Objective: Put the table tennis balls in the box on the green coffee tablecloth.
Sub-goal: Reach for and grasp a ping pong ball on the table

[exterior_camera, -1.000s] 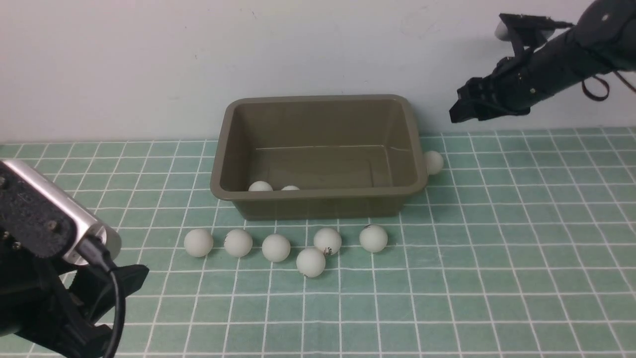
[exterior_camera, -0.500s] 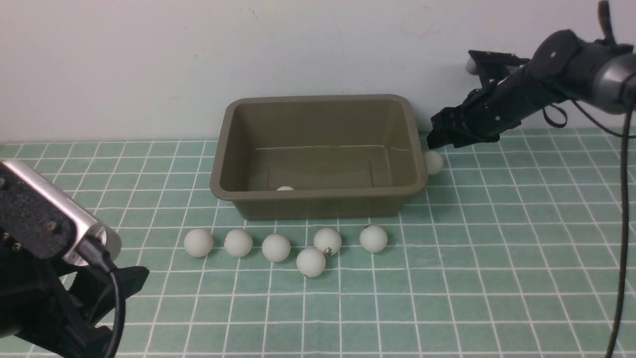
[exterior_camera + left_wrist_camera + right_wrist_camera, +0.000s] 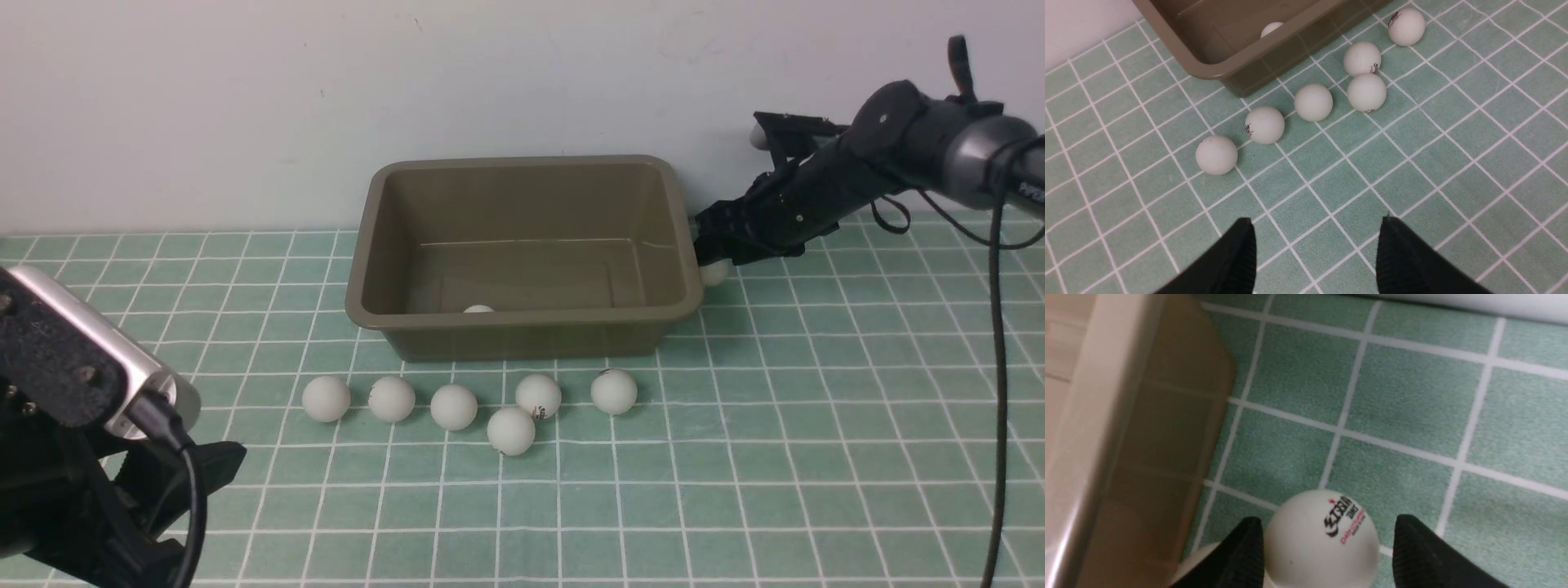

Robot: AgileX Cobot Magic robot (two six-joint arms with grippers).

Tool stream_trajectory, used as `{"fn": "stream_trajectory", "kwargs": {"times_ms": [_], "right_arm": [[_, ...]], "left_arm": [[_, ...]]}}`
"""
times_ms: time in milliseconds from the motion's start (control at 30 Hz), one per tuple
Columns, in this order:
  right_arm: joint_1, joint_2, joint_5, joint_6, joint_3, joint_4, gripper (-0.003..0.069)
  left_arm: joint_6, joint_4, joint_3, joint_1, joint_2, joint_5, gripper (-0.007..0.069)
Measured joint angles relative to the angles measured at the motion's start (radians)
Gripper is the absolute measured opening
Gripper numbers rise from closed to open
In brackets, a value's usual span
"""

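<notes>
I read my right gripper (image 3: 1327,520) spread astride the logo ball (image 3: 1318,539), not clamped, at three o'clock of the box (image 3: 522,314). My left gripper (image 3: 1316,222) is spread over the tablecloth (image 3: 816,408). Six balls (image 3: 453,406) lie at the box's six o'clock, and one ball inside (image 3: 478,309).

Behind, only a plain wall (image 3: 204,98): matte, pale grey-white with a faint cool tint. Fills the whole upper part of the front view, edge to edge. Blemished lightly: a tiny dark speck (image 3: 321,93) left of centre, a short thin scratch (image 3: 417,22) near the top, a faint smudge (image 3: 690,41) further right. Meets the green coffee tablecloth (image 3: 816,490) along one straight, level line. Same wall (image 3: 1069,24) at one corner of the left wrist view; wall (image 3: 1494,300) too along an edge of the right wrist view, a pale strip. Lit softly and evenly; shadows weak and blurred.
</notes>
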Motion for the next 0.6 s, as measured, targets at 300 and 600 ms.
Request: {"fn": "stream_trajectory", "kwargs": {"times_ms": [300,600], "right_arm": [[0.002,0.03,-0.013,0.0,0.0,0.02,0.038],[0.002,0.014,-0.008,0.001,-0.05,-0.084,0.0365]], "left_arm": [[0.0,0.0,0.0,0.0,0.0,0.0,0.0363],[0.0,0.0,0.0,0.0,0.0,0.0,0.0363]]}}
